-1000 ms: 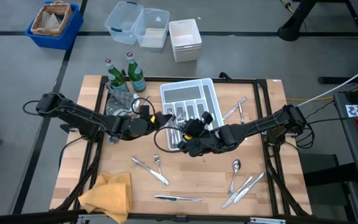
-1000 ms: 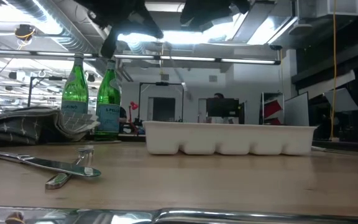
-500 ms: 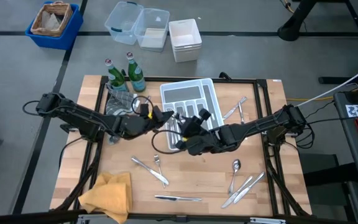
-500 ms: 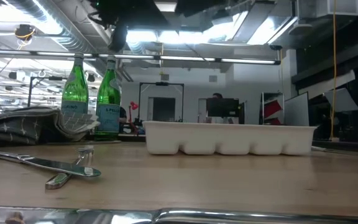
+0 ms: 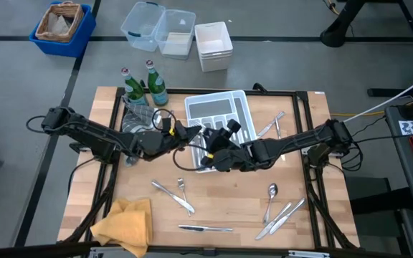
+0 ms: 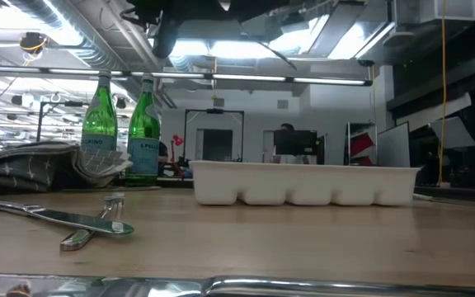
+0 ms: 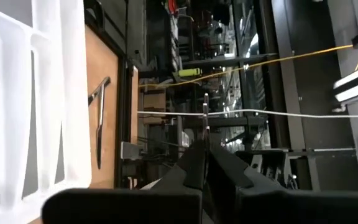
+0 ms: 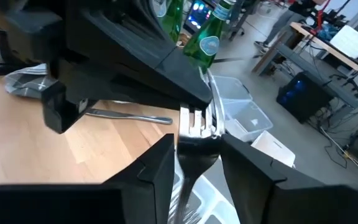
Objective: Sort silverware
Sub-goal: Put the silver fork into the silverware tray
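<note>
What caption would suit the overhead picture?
Two robot arms meet above the white tray, silverware scattered across the wooden table.

Two dark jointed arms, black looping cables, angular black casings

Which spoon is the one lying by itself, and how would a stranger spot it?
Start at the white tray at the table's back edge and look toward the front right corner. The spoon lies there beside two parallel knives; its rounded bowl sets it apart.
</note>
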Controlling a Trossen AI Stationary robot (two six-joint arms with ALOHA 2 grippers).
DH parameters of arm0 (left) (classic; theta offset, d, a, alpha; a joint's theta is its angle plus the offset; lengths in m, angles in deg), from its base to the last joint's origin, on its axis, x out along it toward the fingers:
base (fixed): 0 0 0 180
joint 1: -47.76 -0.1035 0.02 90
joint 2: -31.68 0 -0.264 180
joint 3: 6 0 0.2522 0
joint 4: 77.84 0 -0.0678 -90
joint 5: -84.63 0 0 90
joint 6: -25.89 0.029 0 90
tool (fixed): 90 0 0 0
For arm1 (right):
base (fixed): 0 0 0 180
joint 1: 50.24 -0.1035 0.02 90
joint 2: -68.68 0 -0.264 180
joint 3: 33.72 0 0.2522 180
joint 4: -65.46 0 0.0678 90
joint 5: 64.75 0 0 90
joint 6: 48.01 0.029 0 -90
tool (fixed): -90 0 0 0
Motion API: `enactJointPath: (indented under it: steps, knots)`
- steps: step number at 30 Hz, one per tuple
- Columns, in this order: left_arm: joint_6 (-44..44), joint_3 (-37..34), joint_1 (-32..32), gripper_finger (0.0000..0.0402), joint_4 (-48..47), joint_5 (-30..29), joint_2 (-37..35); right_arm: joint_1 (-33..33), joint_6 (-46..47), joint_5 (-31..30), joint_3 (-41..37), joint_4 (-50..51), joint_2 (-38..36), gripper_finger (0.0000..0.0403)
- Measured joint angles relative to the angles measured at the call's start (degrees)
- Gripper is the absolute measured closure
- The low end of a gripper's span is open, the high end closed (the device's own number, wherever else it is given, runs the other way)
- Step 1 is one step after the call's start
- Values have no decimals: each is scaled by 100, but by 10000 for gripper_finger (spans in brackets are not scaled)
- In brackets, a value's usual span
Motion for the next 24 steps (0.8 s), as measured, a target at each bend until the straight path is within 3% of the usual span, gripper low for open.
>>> enactJointPath:
  steps: [18,24]
  knots:
    - [-244,0,-2,402,11,48,0,447,55,552,0,-5,2,269]
    - [-133,0,2,402,5,126,0,445,-205,556,0,31,2,298]
